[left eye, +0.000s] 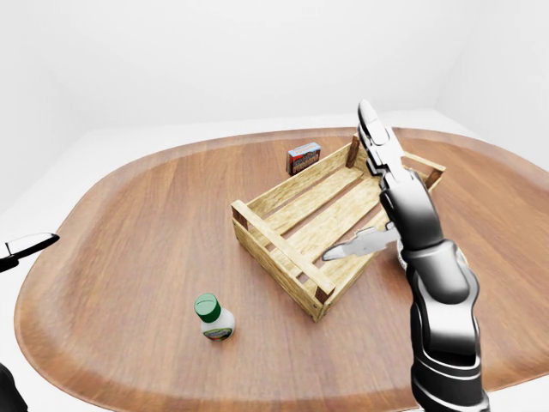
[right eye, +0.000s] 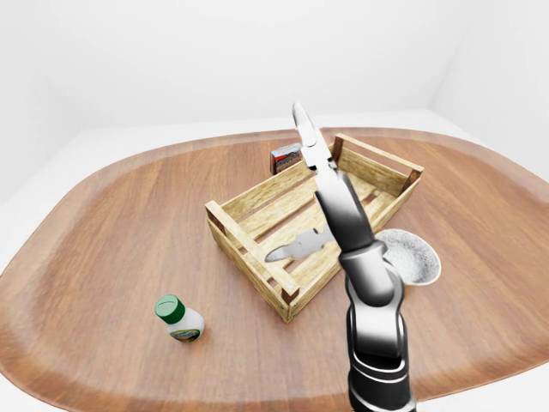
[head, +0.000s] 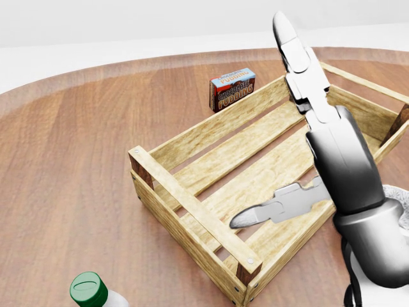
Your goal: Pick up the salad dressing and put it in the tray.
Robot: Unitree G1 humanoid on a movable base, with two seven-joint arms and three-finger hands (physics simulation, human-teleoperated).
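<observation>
Left-eye view: pudding box beside the tray's far wall, bowl against its right side. My right hand hangs over the tray, fingers spread, holding nothing. Salad dressing stands near the table's bottom edge.

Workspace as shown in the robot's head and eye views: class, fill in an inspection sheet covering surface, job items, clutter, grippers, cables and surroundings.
Surface: rounded wooden table.
Job's things: salad dressing bottle with green cap, upright, apart from the tray; slatted wooden tray, nothing inside.
Clutter: chocolate pudding box just outside the tray's far wall; patterned bowl beside the tray.
Grippers: right hand open, raised over the tray, holding nothing; left hand only a tip at the left edge.
Cables: nothing seen.
Surroundings: plain white walls and floor.
</observation>
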